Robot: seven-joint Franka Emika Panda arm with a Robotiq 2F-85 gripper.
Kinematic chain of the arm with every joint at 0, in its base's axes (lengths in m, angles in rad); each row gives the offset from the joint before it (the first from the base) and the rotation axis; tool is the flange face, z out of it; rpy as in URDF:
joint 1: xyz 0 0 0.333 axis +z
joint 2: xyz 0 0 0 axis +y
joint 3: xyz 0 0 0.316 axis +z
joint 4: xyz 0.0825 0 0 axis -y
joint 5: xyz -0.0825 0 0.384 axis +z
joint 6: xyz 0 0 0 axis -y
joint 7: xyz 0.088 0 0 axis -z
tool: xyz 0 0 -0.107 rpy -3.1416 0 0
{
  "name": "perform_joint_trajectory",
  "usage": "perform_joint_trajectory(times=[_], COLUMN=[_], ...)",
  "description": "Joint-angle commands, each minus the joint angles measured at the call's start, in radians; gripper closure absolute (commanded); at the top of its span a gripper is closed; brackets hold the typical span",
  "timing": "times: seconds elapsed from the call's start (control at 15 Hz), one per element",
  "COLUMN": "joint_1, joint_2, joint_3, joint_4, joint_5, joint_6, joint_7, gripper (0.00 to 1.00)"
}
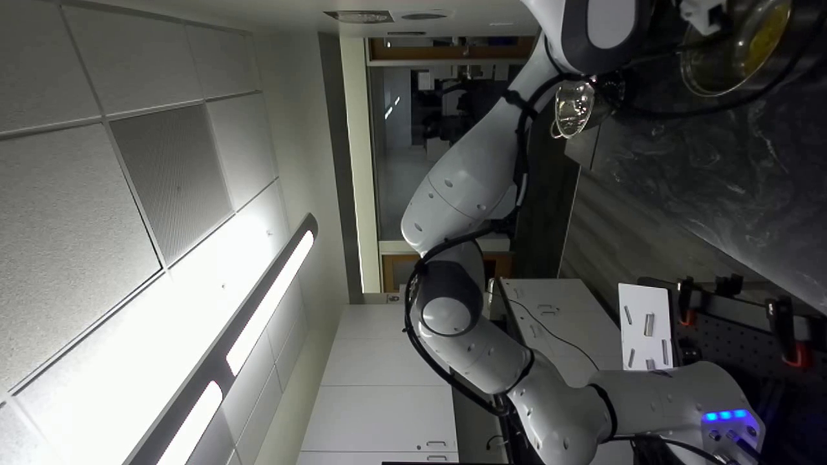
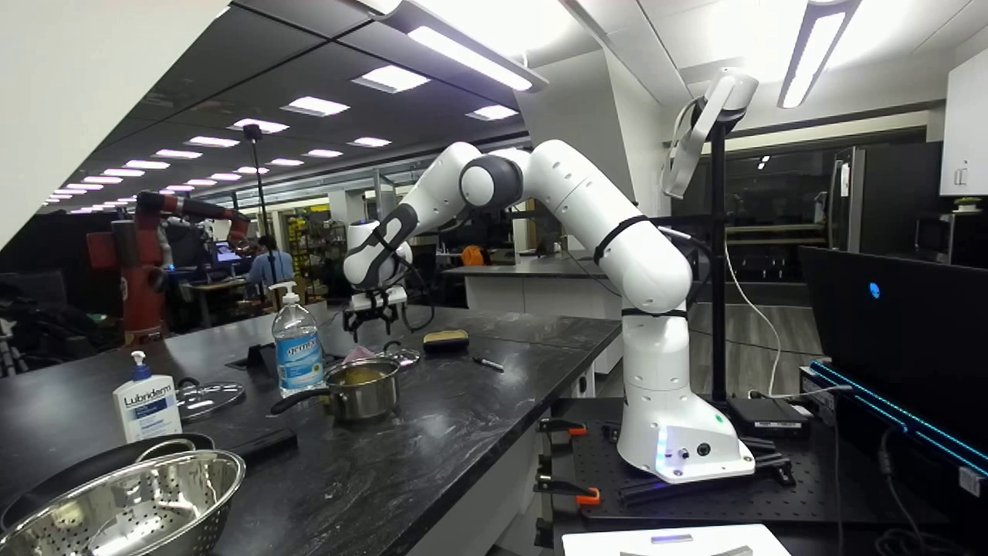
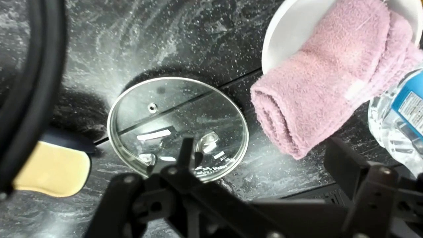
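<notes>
Saw a pink towel (image 3: 324, 86), rolled up and lying across a white bowl (image 3: 287, 36) on the black counter (image 2: 455, 417), with one end poking out past the rim. Could not tell the height of that end above the counter. Looked fluffy, so likely to be soft and light, easy to squash, and safe from breaking. Seemed best to pinch around the whole poking-out roll, away from the hard bowl; seemed likely to come undone with a pinch on just one fold. Just beside the towel, saw a round glass lid (image 3: 178, 122) resting on the counter. Looked stiff, smooth and slippery, likely heavier than the towel, and easy to chip or crack with a hard bump. Seemed best to hold by the dark loop handle (image 2: 391, 347) on top, not by the thin, slick edge. Then checked the gripper (image 3: 260, 145): hung over the counter, pointing down, with a big, wide gap between its fingers (image 3: 186, 155). Held nothing at all, and seemed to touch nothing either. In the wrist view, had one finger in front of the lid and the other near the clear pump bottle (image 3: 393, 132), with the towel's rolled end showing between. In an exterior view, could spot only a bit of the towel, peeking from behind a steel saucepan (image 2: 367, 398).
</notes>
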Motion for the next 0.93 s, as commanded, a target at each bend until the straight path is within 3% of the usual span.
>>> perform_joint_trajectory(times=[0.0, 0.47, 0.53, 0.6, 0.87], joint_1=[-0.028, -0.062, -0.064, -0.063, -0.063], joint_2=[0.074, 0.153, 0.162, 0.168, 0.189], joint_3=[0.021, 0.085, 0.088, 0.089, 0.092], joint_4=[0.097, 0.194, 0.206, 0.214, 0.241], joint_5=[0.056, 0.112, 0.114, 0.114, 0.115], joint_6=[0.022, -0.008, -0.013, -0.016, -0.024], joint_7=[-0.048, -0.174, -0.179, -0.183, -0.182], gripper=[0.00, 0.00, 0.25, 0.26, 0.56])
